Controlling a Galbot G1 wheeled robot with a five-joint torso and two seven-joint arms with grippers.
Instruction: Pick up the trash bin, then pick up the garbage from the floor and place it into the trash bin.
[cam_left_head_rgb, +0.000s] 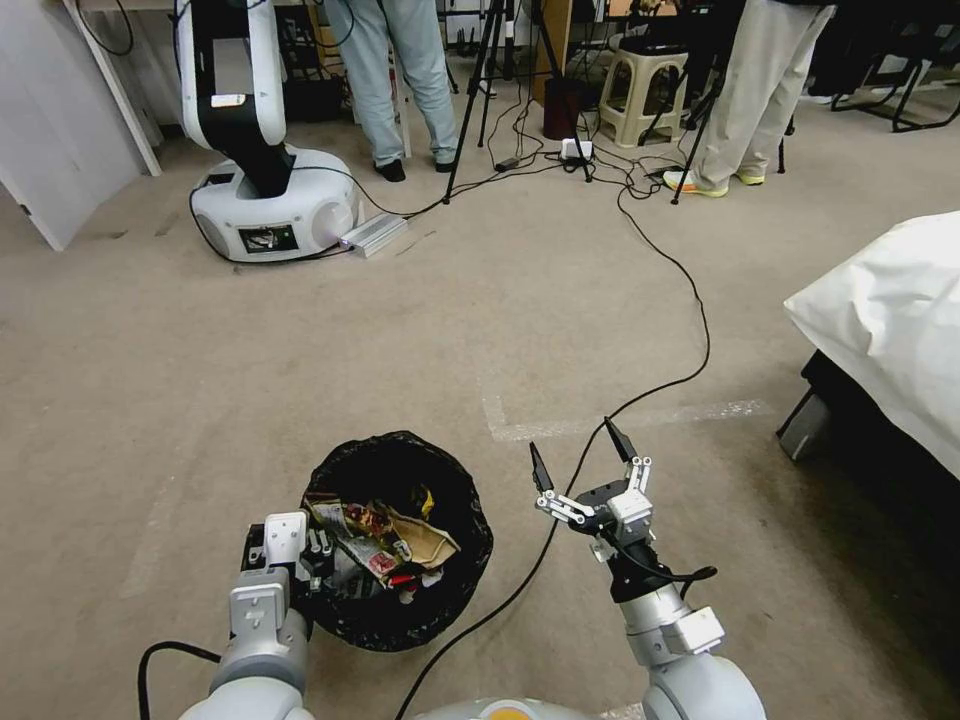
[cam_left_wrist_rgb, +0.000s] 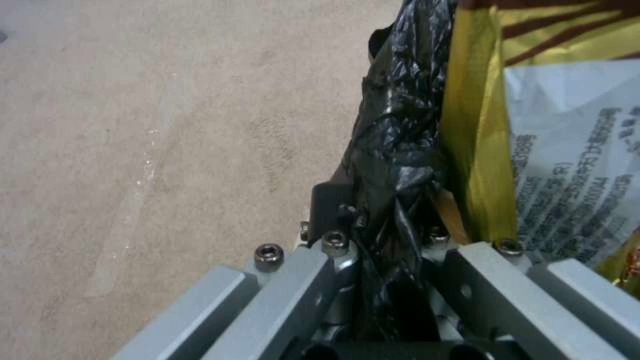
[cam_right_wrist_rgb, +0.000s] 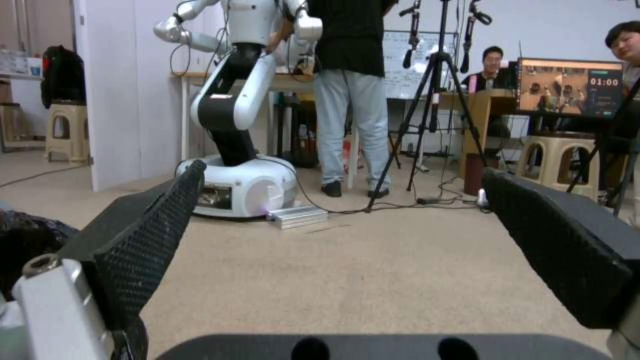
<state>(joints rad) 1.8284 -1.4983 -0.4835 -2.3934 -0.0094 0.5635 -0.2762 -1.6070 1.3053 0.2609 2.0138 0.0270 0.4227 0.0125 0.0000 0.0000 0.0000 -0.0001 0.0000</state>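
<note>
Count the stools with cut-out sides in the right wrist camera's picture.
3. One beige plastic stool stands by the far wall beside the grey partition; another sits below the monitor; a third's edge shows behind the first. Others may be hidden.

"01:00" on monitor (cam_right_wrist_rgb: 569, 88)

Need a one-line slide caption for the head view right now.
Left hand grips the rim of the black-lined round trash bin holding snack wrappers; right hand hovers open beside it.
</note>
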